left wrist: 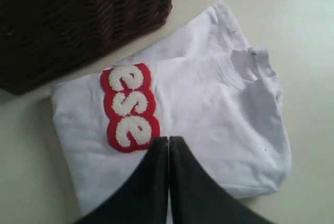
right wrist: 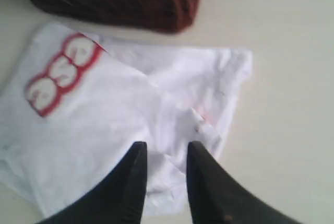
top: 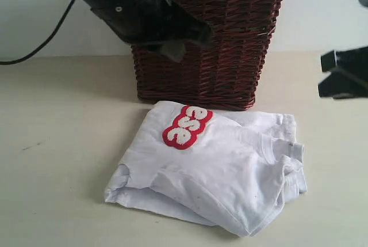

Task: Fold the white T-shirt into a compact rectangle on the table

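White T-shirt [top: 218, 166] folded at lower centre, on worktop [top: 57, 143], just before basket [top: 218, 45]. Left tool [left wrist: 168, 141] together, empty; right tool [right wrist: 167, 146] apart over bunched edge. Risks snagging loose layers, springing fold open.

Ext. cam, near & angled down, faces wicker basket [top: 230, 45] across table [top: 57, 143]; both wrist cams look down close on white T-shirt [top: 218, 166], shared by all three views w/ basket.

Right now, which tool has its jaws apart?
The right tool: a clear gap shows between its fingertips. The left tool has them pressed together.
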`<move>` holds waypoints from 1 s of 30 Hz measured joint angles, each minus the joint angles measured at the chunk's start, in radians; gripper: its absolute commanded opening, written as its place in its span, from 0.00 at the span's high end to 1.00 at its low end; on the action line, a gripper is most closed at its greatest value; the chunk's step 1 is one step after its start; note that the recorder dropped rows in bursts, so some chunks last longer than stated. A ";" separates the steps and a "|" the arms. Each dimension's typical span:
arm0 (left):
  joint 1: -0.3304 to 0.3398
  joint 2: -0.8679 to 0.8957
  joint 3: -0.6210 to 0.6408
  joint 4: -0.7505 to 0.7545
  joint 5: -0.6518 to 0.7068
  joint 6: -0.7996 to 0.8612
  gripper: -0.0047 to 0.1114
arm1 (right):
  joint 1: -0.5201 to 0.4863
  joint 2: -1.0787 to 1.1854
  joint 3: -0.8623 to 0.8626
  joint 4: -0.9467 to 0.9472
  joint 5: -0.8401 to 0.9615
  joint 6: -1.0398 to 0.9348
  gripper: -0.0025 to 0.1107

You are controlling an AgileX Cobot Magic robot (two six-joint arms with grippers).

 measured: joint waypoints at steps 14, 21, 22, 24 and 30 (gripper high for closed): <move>0.035 -0.203 0.297 0.011 -0.168 0.003 0.83 | 0.000 0.339 0.039 0.208 -0.020 -0.118 0.52; 0.035 -0.213 0.322 0.001 -0.224 0.010 0.83 | 0.000 0.396 0.039 0.193 -0.103 -0.098 0.54; 0.035 -0.215 0.327 -0.001 -0.234 0.013 0.83 | 0.000 0.407 0.039 0.195 -0.104 -0.100 0.55; 0.035 -0.228 0.341 -0.009 -0.267 0.025 0.83 | 0.000 0.431 0.039 0.221 -0.106 -0.127 0.61; 0.035 -0.279 0.430 -0.018 -0.360 0.037 0.84 | 0.000 0.466 0.039 0.381 -0.122 -0.324 0.90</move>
